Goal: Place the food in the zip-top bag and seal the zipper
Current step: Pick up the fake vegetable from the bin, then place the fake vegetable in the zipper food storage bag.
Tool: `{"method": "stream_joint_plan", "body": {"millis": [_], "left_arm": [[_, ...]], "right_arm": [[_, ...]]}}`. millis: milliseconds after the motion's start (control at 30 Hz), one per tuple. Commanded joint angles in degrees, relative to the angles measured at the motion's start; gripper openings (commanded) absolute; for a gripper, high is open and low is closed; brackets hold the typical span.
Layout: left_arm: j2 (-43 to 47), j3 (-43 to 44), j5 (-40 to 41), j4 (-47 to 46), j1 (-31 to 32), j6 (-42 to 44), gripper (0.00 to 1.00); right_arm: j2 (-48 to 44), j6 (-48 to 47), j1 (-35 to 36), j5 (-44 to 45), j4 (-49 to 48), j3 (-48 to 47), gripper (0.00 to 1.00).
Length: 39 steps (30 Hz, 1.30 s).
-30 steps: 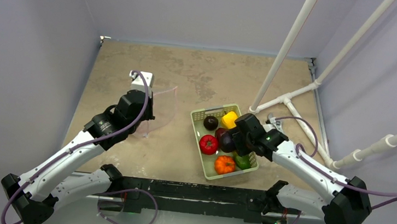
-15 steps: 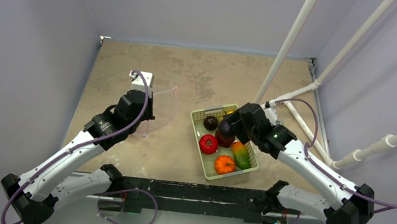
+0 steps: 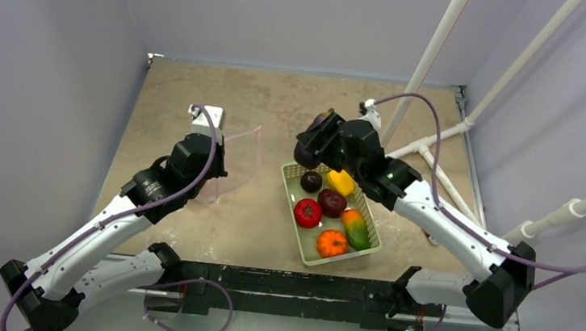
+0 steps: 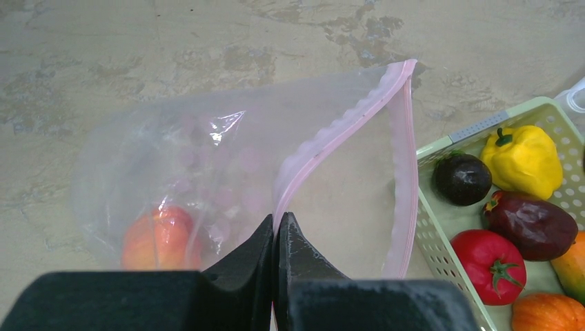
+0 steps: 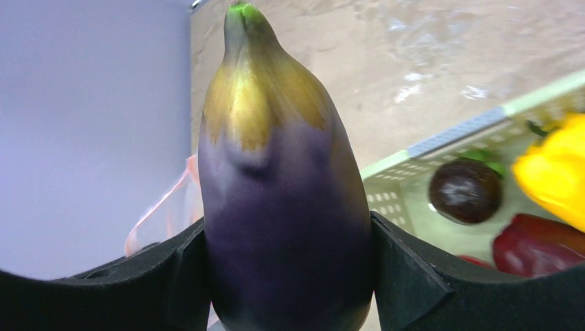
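Clamping a glossy purple toy eggplant, right gripper hovers beyond pale green basket; left gripper pinches clear plastic bag by its pink zipper.

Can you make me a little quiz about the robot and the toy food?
1. True or false: the right gripper is holding a purple eggplant.
2. What already lies inside the bag? A) a banana B) a peach C) a carrot
3. Fill in the word: the left gripper is pinched shut on the bag's pink ____.

Key: 1 true. 2 B. 3 zipper.
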State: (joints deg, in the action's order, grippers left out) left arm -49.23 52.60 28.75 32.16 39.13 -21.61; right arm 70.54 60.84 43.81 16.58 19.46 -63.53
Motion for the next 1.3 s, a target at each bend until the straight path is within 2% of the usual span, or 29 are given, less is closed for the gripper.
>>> {"method": "stream_joint_plan", "body": {"millis": [0,167,467,800,1000,1200,1267], "left_arm": [[1.1,-0.3,0.6,-2.8,0.2,0.8,0.0],[1.4,-0.3,0.9,-2.8,0.2,0.8,0.0],[1.5,-0.2,1.5,-2.8,0.2,0.8,0.0],[1.7,-0.3,1.1,-3.0,0.2,0.7,0.0],[1.9,-0.3,0.9,-3.1,0.2,0.7,0.0],[1.9,-0.3,0.6,-3.2,0.2,0.7,0.0],[2.0,-0.4,0.6,-3.3,0.2,0.7,0.0]], "right_arm": [[3.7,-6.3,4.2,-1.4,-6.4,-6.6,0.07],[8.7,-8.5,8.6,-2.0,-8.4,-11.3,0.09],[13.8,-9.3,13.1,-6.3,-15.2,-11.6,0.08],[20.4,-7.2,14.7,-7.5,-18.1,-14.9,0.1],[24.0,-4.1,14.8,-5.2,-16.3,-17.8,0.17],[27.1,-1.5,15.0,-3.1,-14.3,-20.4,0.33],[27.8,-0.8,15.2,-2.2,-13.9,-20.9,0.43]]}}
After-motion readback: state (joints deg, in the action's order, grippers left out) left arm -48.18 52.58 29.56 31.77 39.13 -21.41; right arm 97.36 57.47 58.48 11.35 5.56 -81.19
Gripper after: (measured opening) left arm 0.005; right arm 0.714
